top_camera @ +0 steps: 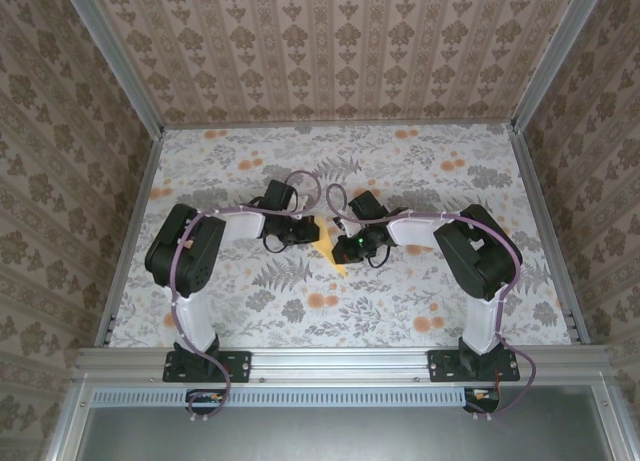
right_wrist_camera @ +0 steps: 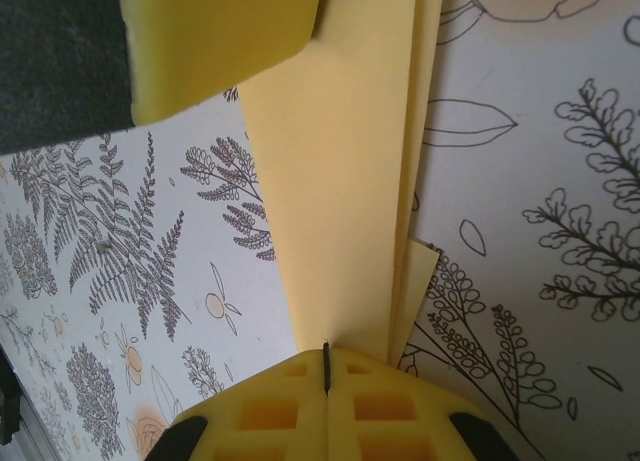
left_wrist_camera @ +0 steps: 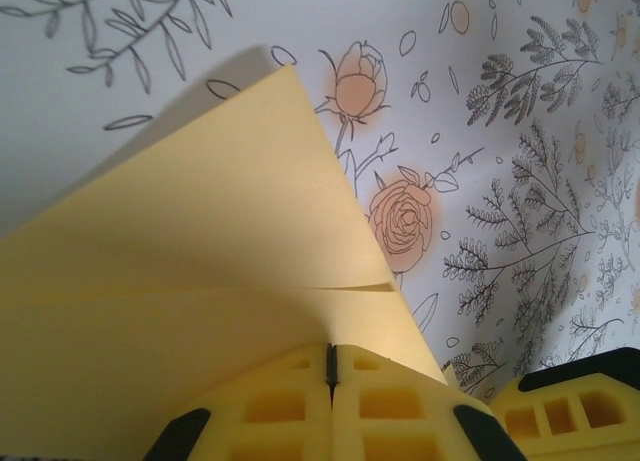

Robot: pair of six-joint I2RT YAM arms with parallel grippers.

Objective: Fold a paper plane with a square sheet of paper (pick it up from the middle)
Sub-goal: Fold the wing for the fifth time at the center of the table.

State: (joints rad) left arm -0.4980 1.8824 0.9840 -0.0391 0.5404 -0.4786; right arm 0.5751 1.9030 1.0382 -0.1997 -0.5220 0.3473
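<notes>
Both arms meet mid-counter (top_camera: 420,301), wrists turned in toward each other. Left pincer (left_wrist_camera: 331,366) is closed tight: pads are together with the paper (left_wrist_camera: 200,261) edge nipped in the seam. Right pincer (right_wrist_camera: 327,366) is the same, jaws closed on the paper from the opposite side.

The paper is yellow, already folded, and in several layers. The left wrist view shows a raised flap coming to a point over a flatter layer, with a crease line running to the right. The right wrist view shows a long narrow strip with stacked edges along its right side and a lower corner poking out beneath. It's partly folded, not a finished dart shape.

From the top camera the paper sits between the two pincers at the centre of the counter, with a pointed yellow tip sticking out toward the near edge. Can't tell whether it's lifted or resting on the floral surface.
</notes>
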